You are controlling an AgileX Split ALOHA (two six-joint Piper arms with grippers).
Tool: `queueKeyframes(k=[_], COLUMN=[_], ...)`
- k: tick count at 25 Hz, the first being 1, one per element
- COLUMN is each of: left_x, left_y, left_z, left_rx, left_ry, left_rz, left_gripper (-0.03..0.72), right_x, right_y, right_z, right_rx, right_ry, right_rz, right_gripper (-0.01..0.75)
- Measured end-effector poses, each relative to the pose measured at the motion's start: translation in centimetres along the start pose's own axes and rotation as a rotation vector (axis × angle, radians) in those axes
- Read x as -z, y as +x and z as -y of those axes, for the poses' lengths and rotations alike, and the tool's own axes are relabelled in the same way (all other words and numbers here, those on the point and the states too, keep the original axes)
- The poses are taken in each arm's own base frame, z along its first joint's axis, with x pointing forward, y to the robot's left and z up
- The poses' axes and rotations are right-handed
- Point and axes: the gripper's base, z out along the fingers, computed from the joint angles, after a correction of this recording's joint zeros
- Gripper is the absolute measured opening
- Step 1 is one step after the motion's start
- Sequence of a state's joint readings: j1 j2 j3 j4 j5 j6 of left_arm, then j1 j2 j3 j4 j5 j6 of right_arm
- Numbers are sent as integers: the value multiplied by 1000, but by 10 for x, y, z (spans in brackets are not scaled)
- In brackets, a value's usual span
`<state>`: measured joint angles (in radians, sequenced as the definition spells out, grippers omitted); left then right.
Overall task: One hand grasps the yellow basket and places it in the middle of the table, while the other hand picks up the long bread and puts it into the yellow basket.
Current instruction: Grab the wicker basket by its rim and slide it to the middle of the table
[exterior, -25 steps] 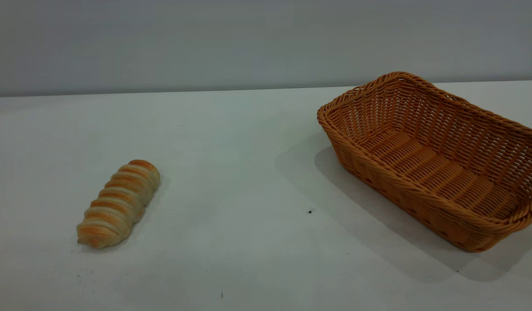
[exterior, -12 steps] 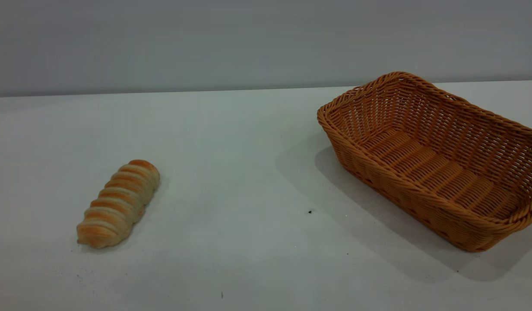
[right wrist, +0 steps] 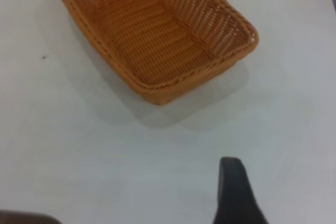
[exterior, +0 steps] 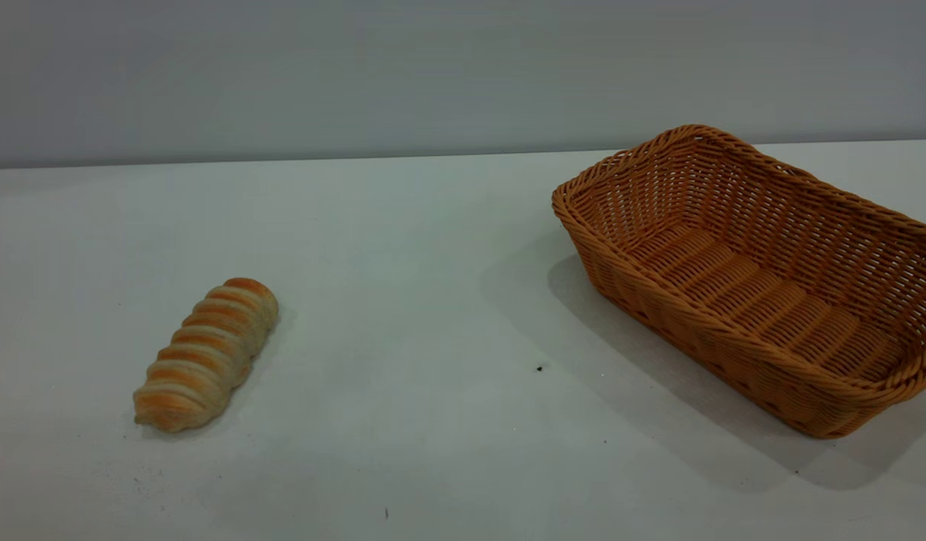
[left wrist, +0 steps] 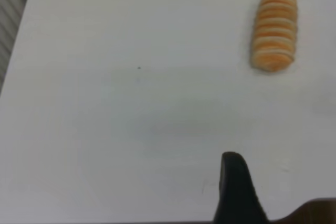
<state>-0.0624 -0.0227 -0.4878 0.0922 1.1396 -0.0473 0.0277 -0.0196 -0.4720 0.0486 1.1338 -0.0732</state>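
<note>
The long bread (exterior: 206,353), cream with orange-brown stripes, lies on the white table (exterior: 403,300) at the front left. It also shows in the left wrist view (left wrist: 274,30), far ahead of my left gripper (left wrist: 233,184), which hovers over bare table. The yellow basket (exterior: 756,278), a large orange-tan wicker one, stands empty at the right, partly cut off by the picture's edge. In the right wrist view the basket (right wrist: 152,30) lies well ahead of my right gripper (right wrist: 233,190). Neither gripper shows in the exterior view, and neither touches anything.
A grey wall (exterior: 433,75) runs behind the table's far edge. A few tiny dark specks (exterior: 539,368) dot the tabletop between bread and basket. The table's edge (left wrist: 16,30) shows in the left wrist view.
</note>
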Motion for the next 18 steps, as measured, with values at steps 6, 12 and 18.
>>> queueKeyframes(k=[6, 12, 18], left_x=[0, -5, -46], left_y=[0, -21, -63], left_z=[0, 1, 10], left_rx=[-8, 0, 89], left_ry=[10, 14, 44], left_rz=[1, 28, -48], left_gripper=[516, 516, 516], right_x=[0, 0, -28], right_y=[0, 0, -31], right_z=[0, 3, 3], right_rx=[38, -19, -97], right_ry=[-63, -121, -78], right_rz=[2, -9, -117], right_gripper=[499, 499, 499])
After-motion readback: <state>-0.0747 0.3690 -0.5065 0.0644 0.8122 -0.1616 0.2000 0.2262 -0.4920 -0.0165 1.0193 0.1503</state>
